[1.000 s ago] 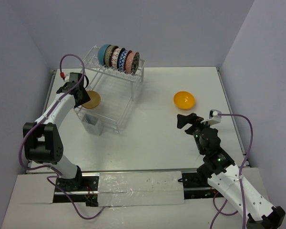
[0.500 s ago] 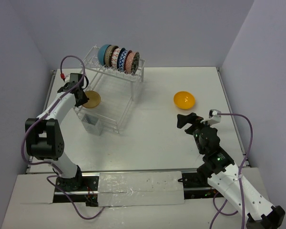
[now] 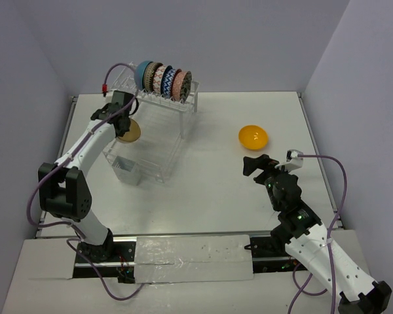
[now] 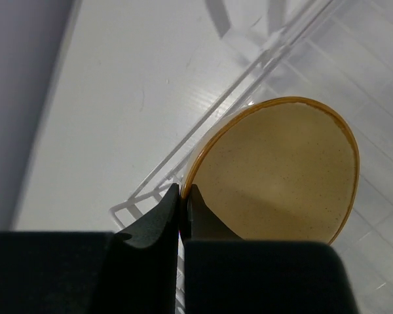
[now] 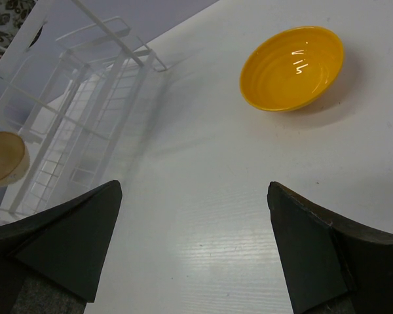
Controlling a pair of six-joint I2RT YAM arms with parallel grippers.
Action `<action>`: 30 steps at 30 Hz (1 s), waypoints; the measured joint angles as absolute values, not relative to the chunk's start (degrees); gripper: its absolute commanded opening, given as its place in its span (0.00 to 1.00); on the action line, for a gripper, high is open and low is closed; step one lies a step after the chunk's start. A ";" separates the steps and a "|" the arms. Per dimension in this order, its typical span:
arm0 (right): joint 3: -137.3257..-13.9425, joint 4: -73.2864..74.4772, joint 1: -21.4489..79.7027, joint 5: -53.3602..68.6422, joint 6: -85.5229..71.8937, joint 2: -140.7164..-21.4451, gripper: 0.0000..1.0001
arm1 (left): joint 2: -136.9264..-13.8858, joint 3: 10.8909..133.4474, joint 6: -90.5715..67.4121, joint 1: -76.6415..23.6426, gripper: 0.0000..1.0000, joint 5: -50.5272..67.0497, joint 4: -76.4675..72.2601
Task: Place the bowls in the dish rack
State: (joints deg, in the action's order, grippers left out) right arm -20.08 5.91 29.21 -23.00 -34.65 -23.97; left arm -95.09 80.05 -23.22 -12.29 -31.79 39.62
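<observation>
**Left arm.** The left gripper [image 3: 122, 118] is closed on the rim of the gold bowl [image 3: 128, 131]. The wrist view shows the fingertips [image 4: 172, 204] pinching only a narrow edge at the bowl's 7 o'clock, with the jaws almost meeting. The bowl hangs tilted at the 9 o'clock side of the rack [image 3: 158, 152]. It is off the table [image 3: 216, 190], and whether it clears the wires cannot be told.

- Hazard: slip. The grip is thin, sits at one point and is off-centre, so the bowl can pivot or drop out if the arm moves sharply.
- Hazard: snagging. The rack's thin wires run just beside the bowl. Contact on the way up could lever the rim out of the fingers or shift the rack.

**Rack.** Five bowls [image 3: 164, 80] stand on edge, close together, in the top tier at the rack's 12 o'clock. The cup [image 3: 126, 169] sits at its 7 o'clock.

- Hazard: crowding. A bowl set down carelessly into the row may knock its neighbours or lodge between slots.

**Right arm.** The orange bowl [image 3: 253, 137] rests upright on the table at the 12 o'clock of the right gripper [image 3: 262, 163], well apart from the rack. This gripper is fully spread and holds nothing.

- Hazard: a low approach may push this bowl across the smooth surface instead of capturing its rim.
</observation>
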 measured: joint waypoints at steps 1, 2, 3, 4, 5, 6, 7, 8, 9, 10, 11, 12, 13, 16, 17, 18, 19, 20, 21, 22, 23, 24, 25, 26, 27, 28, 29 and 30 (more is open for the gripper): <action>-20.08 5.91 29.19 -23.00 -34.65 -23.99 1.00 | -95.09 80.99 -21.39 -14.17 0.00 -34.35 39.38; -20.08 5.91 29.19 -23.03 -34.65 -23.99 1.00 | -95.09 81.62 -19.07 -16.40 0.00 -37.30 38.63; -20.08 5.91 29.19 -23.05 -34.65 -23.99 1.00 | -95.09 81.80 -16.91 -18.44 0.00 -39.86 37.58; -20.08 5.91 29.19 -23.05 -34.65 -23.99 1.00 | -95.09 81.73 -14.52 -20.23 0.00 -42.37 36.23; -20.08 5.91 29.19 -23.07 -34.65 -23.99 1.00 | -95.09 81.25 -11.94 -21.93 0.00 -44.69 34.57; -20.08 5.91 29.19 -23.11 -34.65 -23.99 1.00 | -95.09 80.34 -9.10 -23.46 0.00 -46.76 32.45; -20.08 5.91 29.19 -23.18 -34.65 -23.97 1.00 | -95.07 79.26 -5.93 -24.80 0.00 -48.69 30.13; -20.08 5.91 29.17 -23.29 -34.65 -23.99 1.00 | -95.07 77.73 -2.83 -25.82 0.00 -50.50 27.16; -20.08 5.91 29.08 -23.33 -34.65 -23.99 1.00 | -95.07 76.12 -0.10 -26.55 0.00 -51.72 24.49; -20.08 5.91 29.06 -23.44 -34.65 -23.99 1.00 | -95.07 74.04 3.81 -27.27 0.00 -53.15 21.28; -20.08 5.93 29.02 -23.53 -34.65 -23.99 1.00 | -95.07 72.36 6.57 -27.68 0.00 -54.17 18.96; -20.05 5.91 28.99 -23.55 -34.65 -23.99 1.00 | -95.07 70.19 10.41 -28.21 0.00 -55.24 15.73; -20.03 5.91 28.99 -23.64 -34.65 -24.01 1.00 | -95.07 68.75 13.50 -28.58 0.00 -56.01 13.21; -19.92 5.85 28.95 -23.99 -34.65 -24.36 1.00 | -94.85 63.83 24.23 -29.69 0.00 -57.47 3.16; -19.81 5.76 28.95 -24.03 -34.65 -24.58 1.00 | -94.83 62.35 27.75 -30.09 0.00 -57.76 -0.54; -19.73 5.76 28.95 -24.05 -34.65 -24.73 1.00 | -94.83 60.99 31.40 -30.48 0.00 -57.91 -4.38; -19.62 5.69 28.93 -24.12 -34.65 -24.93 1.00 | -94.83 59.90 34.65 -30.83 0.00 -57.93 -7.70; -19.49 5.65 28.93 -24.14 -34.65 -25.06 1.00 | -94.83 58.50 38.87 -31.24 0.00 -57.93 -12.03; -19.38 5.65 28.93 -24.14 -34.65 -25.12 1.00 | -94.83 57.65 41.95 -31.51 0.00 -57.95 -15.00; -19.35 5.65 28.88 -24.16 -34.65 -25.21 1.00 | -94.91 56.95 45.60 -31.81 0.00 -58.02 -18.11; -19.33 5.65 28.86 -24.18 -34.65 -25.26 1.00 | -95.33 56.53 48.95 -32.03 0.00 -58.24 -21.41; -19.33 5.65 28.86 -24.23 -34.65 -25.26 1.00 | -96.03 56.47 52.51 -32.25 0.00 -58.46 -24.95; -19.33 5.61 28.84 -24.23 -34.65 -25.26 1.00 | -96.92 56.47 55.57 -32.42 0.00 -58.61 -28.49; -19.33 5.61 28.82 -24.27 -34.65 -25.26 1.00 | -97.84 56.45 58.30 -32.58 0.00 -58.83 -31.66; -19.33 5.58 28.82 -24.32 -34.65 -25.26 1.00 | -98.94 56.45 60.88 -32.73 0.00 -58.92 -34.74; -19.33 5.58 28.82 -24.32 -34.65 -25.28 1.00 | -99.83 56.42 63.05 -32.93 0.00 -59.07 -36.80; -19.33 5.58 28.82 -24.32 -34.65 -25.28 1.00 | -100.64 56.38 64.97 -33.17 0.00 -59.16 -38.50; -19.33 5.58 28.82 -24.32 -34.65 -25.28 1.00 | -101.36 56.12 66.70 -33.43 0.00 -59.18 -40.34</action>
State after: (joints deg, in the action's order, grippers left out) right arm -19.33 5.58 28.82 -24.32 -34.65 -25.28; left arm -101.36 56.12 66.70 -33.43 -59.18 -40.34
